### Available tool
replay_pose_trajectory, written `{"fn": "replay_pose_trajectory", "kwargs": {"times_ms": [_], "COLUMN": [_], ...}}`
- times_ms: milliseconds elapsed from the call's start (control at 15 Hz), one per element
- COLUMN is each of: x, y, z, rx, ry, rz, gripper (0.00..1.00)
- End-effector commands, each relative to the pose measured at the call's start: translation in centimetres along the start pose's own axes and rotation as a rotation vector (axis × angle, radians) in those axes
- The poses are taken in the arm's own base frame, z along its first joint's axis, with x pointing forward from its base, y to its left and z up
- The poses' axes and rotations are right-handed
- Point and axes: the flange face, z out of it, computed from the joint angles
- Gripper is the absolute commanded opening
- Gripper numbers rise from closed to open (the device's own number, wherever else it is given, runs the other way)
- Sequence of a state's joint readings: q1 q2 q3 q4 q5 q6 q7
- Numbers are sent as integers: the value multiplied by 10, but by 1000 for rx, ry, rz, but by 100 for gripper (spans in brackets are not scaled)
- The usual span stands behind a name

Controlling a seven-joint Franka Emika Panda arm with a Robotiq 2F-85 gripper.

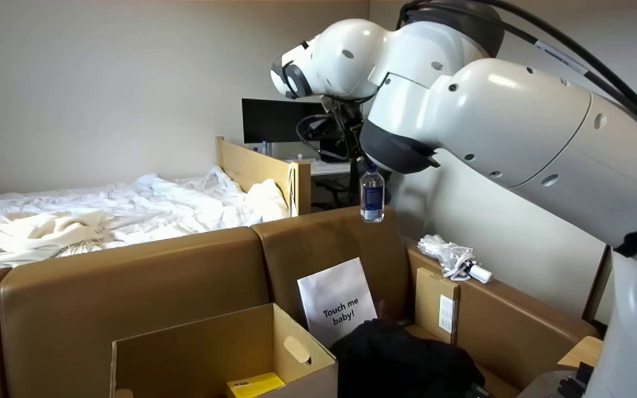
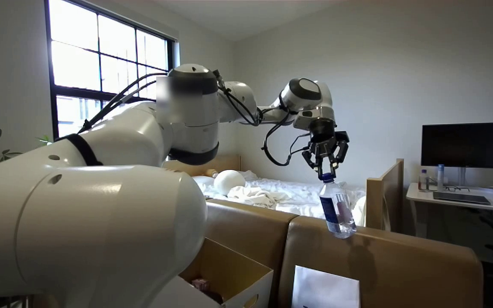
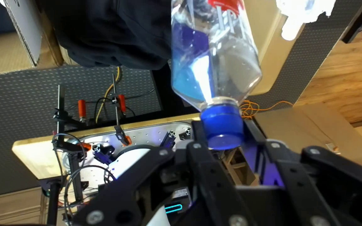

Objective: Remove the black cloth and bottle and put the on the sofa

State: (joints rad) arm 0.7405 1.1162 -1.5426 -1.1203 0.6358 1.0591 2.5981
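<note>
A clear bottle with a blue cap and blue label hangs from my gripper; it shows in both exterior views (image 1: 372, 194) (image 2: 337, 208) and in the wrist view (image 3: 214, 56). My gripper (image 2: 327, 171) is shut on the bottle's cap, one finger on each side, also in the wrist view (image 3: 222, 130). The bottle is above the brown sofa (image 1: 147, 282) (image 2: 413, 265), near the top of its backrest, and tilted in an exterior view. The black cloth (image 1: 407, 362) lies crumpled on the sofa seat, also in the wrist view (image 3: 115, 34).
An open cardboard box (image 1: 197, 345) (image 2: 233, 267) stands beside the cloth, with a yellow box (image 1: 255, 385) inside. A paper sign (image 1: 338, 301) leans on the backrest. A flat carton (image 1: 436, 304) stands by the armrest, and a white umbrella (image 1: 448, 254) lies on top.
</note>
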Motion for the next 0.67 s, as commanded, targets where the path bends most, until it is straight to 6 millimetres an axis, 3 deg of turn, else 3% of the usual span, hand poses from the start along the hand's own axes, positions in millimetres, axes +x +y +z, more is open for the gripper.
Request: {"fn": "replay_pose_trajectory", "kwargs": {"times_ms": [0, 267, 600], "x": [19, 37, 74], "y": [-33, -71, -113], "z": [39, 97, 180], "rx": [-140, -238, -246], "ry": [-12, 10, 37], "rz": [78, 196, 296], "gripper": [12, 12, 12]}}
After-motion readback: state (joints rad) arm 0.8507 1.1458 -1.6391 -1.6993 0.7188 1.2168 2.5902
